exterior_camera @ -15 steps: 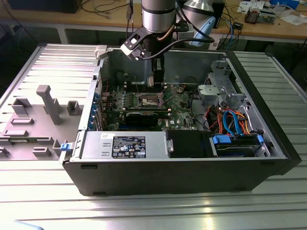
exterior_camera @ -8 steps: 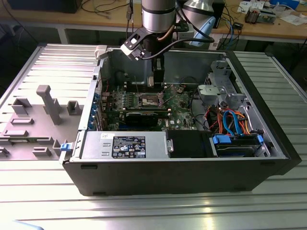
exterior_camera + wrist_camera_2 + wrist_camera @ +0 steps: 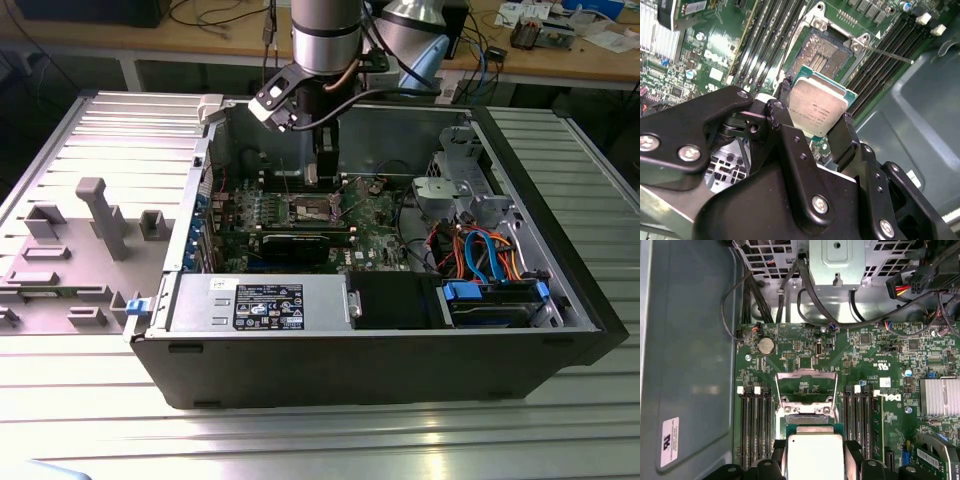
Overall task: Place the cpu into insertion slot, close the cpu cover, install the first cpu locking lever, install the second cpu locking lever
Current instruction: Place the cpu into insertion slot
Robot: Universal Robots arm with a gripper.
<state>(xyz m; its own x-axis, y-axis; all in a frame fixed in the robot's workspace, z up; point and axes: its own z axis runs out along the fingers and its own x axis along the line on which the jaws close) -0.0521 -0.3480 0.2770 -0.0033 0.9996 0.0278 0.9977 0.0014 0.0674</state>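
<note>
Fingers point(image 3: 842, 137) of matte black metal, jointed and studded with bright screw heads, clamp my gripper point(image 3: 815, 106) onto two opposite edges of the cpu point(image 3: 821, 112). It is a flat square chip with a brushed silvery-grey lid, rounded at the corners, on a thin green border. In the second wrist view it sits tilted in my grip. Just beyond it lies the insertion slot point(image 3: 825, 56), a square socket whose dark, finely grained pin field lies bare inside a silvery rim. The chip hangs over the socket's near edge, not seated. In the first wrist view the cpu cover point(image 3: 805, 374), a thin stamped steel frame with a cut-out middle, stands swung up off the socket. A thin wire lever point(image 3: 890, 54) juts out past one corner. Long, narrow black memory slots point(image 3: 755, 425) flank the socket on the glossy green board point(image 3: 790, 342), which also carries a finned silver heat sink point(image 3: 939, 396) and a round coin cell point(image 3: 766, 345).

In the exterior view my arm point(image 3: 325, 40) reaches down into a black computer case point(image 3: 350, 365) lying open on a ribbed aluminium table point(image 3: 300, 440). Grey plastic fixtures point(image 3: 100, 215) sit at the exterior view's left, and a wooden workbench point(image 3: 570, 62) strewn with cables stands behind.
</note>
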